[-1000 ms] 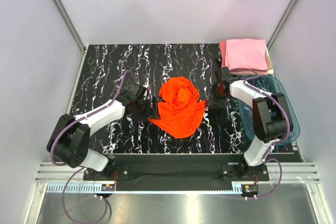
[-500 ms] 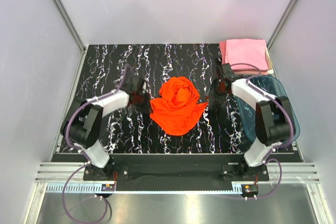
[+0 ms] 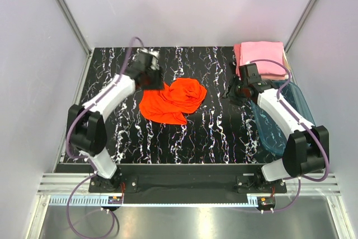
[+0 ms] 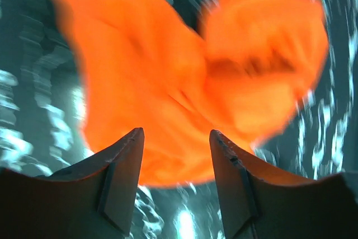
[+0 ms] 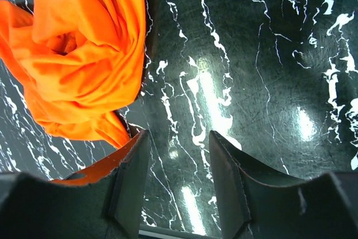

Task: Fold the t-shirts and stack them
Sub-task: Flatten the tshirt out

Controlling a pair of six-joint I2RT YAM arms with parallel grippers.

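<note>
- Pale lilac walls boxed in a black, white-veined table [image 3: 112,132], and both arms were reaching out over it.
- The teal tub [image 3: 299,113] sat along the right edge, with the right arm crossing above it.
- The orange-red t-shirt [image 3: 170,101] lay crumpled and unfolded, just left of the table's middle.
- The pink t-shirts [image 3: 262,58] sat flat and folded in the far right corner, just beyond the tub.
- The left gripper [image 4: 176,134] was at the orange shirt's far left edge. Its jaws were spread, with blurred orange cloth filling the gap. Contact? Couldn't tell.
- The right gripper [image 5: 178,134] hung with its jaws apart over bare table. It held nothing and was clear of the orange shirt's right side.
</note>
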